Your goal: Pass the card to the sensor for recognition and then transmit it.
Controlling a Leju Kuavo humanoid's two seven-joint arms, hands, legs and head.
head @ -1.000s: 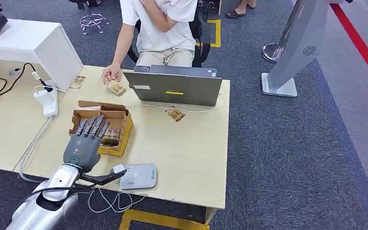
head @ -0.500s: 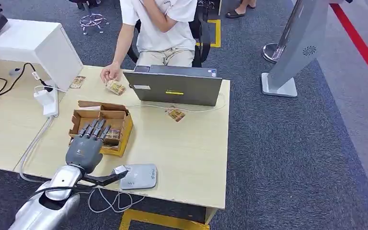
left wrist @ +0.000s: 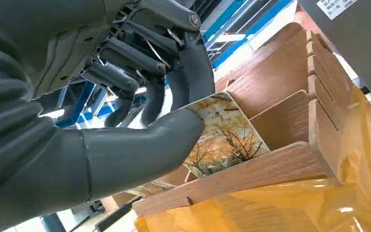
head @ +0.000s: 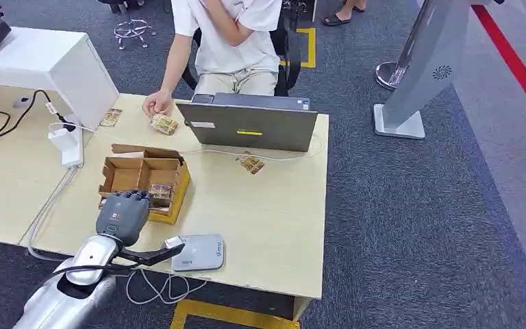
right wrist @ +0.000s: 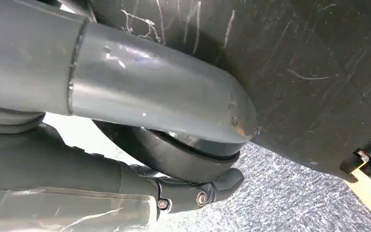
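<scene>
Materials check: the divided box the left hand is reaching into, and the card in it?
Divided box: looks like thin wood or brown fibreboard, matte, with grain lines and slotted partitions; the head view reads more like cardboard. Yellow glossy film, apparently plastic, wraps its outside. Card: printed card or plastic with an autumn tree picture, slight sheen, rounded corner. Left hand touches it.

No wording can be made out. The card (left wrist: pixel 222 137) in the cardboard box (left wrist: pixel 290 164) bears small print too fine to read, as do the white labels on the laptop (head: pixel 250 127) behind the box.
</scene>
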